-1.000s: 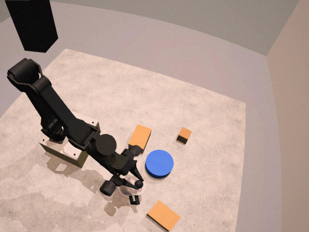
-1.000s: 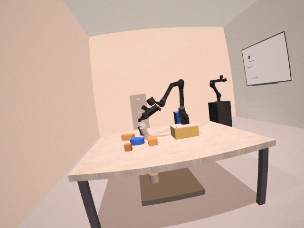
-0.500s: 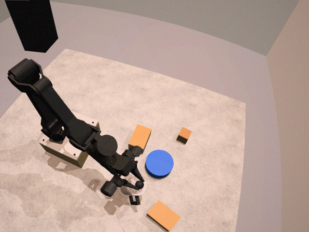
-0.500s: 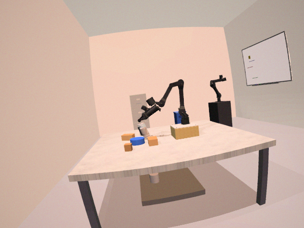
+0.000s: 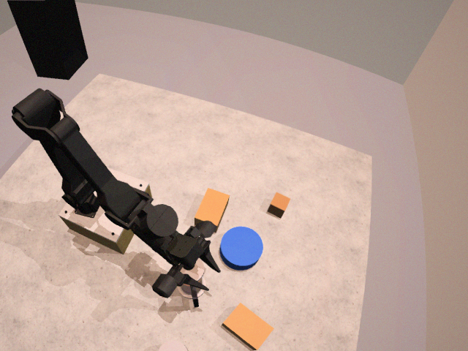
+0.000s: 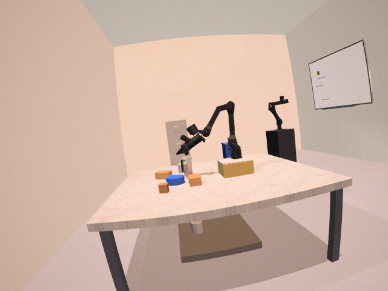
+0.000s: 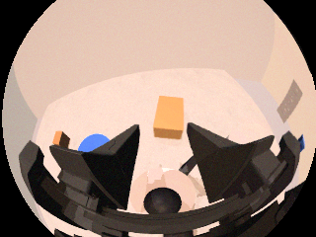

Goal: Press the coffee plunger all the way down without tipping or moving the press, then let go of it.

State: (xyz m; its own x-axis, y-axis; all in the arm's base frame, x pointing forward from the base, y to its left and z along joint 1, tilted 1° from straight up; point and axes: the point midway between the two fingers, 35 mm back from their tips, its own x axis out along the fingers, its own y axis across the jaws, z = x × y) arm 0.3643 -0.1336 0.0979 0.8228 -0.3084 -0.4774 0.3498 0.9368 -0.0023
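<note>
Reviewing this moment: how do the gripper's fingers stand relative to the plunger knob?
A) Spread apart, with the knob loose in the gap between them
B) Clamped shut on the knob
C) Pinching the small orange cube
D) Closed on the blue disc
A: in the wrist view the gripper has its fingers spread, and the dark plunger knob sits free between them above the coffee press, touching neither.
</note>
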